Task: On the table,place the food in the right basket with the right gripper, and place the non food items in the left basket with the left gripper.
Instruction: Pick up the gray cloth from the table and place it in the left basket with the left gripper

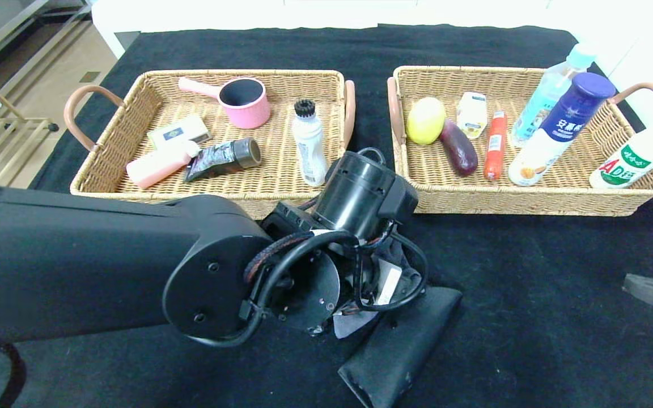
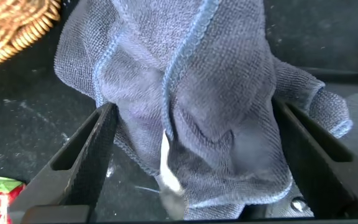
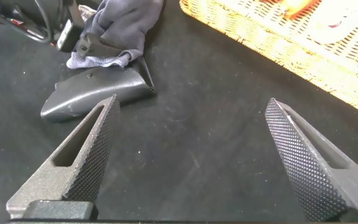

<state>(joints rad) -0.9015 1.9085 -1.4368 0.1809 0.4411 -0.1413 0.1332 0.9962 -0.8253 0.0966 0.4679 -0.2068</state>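
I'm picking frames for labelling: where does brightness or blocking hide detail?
Head view: the far edge past the table is washed out white, and the left arm blocks most of the grey cloth. Left wrist view: the cloth fills the frame between the open left gripper. Right wrist view: the right basket contents glare out.

Overhead head view; wrist close-ups sharing cloth point(image 2: 185, 106).
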